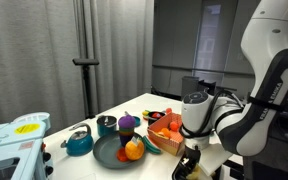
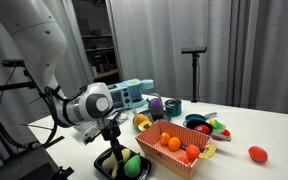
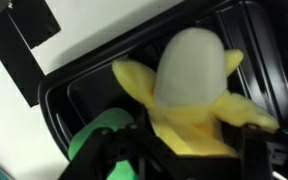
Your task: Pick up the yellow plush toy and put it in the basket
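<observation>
Lengthwise, the small, soft, lumpy pale yellow plush toy point(image 3: 189, 90) runs from 6 to 12 o'clock in the wrist view. Its smooth, rounded whitish end is toward 12, and floppy yellow flaps spread toward 9 and 4. It lies in a flat, glossy black plastic tray point(image 3: 79, 95) with a raised rim. The dark gripper point(image 3: 189, 152) straddles its lower body, fingers point(image 3: 252, 150) close on either side; whether they press it cannot be told. A round green item point(image 3: 96, 135) sits at the toy's 8 o'clock. In an exterior view, the rectangular orange-red basket point(image 2: 162, 158) with checked sides stands just beside the tray at 2 o'clock, holding orange fruit point(image 2: 172, 143).
</observation>
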`<state>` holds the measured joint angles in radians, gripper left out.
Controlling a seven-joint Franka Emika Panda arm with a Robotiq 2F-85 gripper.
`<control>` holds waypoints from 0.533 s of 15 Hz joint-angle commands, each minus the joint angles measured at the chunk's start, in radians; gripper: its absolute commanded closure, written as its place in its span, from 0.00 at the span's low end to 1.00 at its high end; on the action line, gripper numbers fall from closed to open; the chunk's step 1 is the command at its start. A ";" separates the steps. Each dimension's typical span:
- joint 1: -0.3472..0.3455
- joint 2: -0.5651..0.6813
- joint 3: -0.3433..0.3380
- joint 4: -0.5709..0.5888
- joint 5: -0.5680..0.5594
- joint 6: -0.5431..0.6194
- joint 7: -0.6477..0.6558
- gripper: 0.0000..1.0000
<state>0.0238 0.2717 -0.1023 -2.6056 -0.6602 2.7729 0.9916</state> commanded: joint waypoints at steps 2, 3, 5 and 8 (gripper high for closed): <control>-0.012 -0.015 0.005 -0.006 0.023 0.016 0.001 0.67; -0.021 -0.028 0.015 -0.008 0.048 0.010 -0.018 0.73; 0.003 -0.064 -0.003 -0.010 0.130 0.003 -0.076 0.87; -0.011 -0.138 0.017 -0.005 0.284 -0.030 -0.204 0.99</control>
<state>0.0182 0.2268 -0.0952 -2.5980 -0.5078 2.7728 0.9160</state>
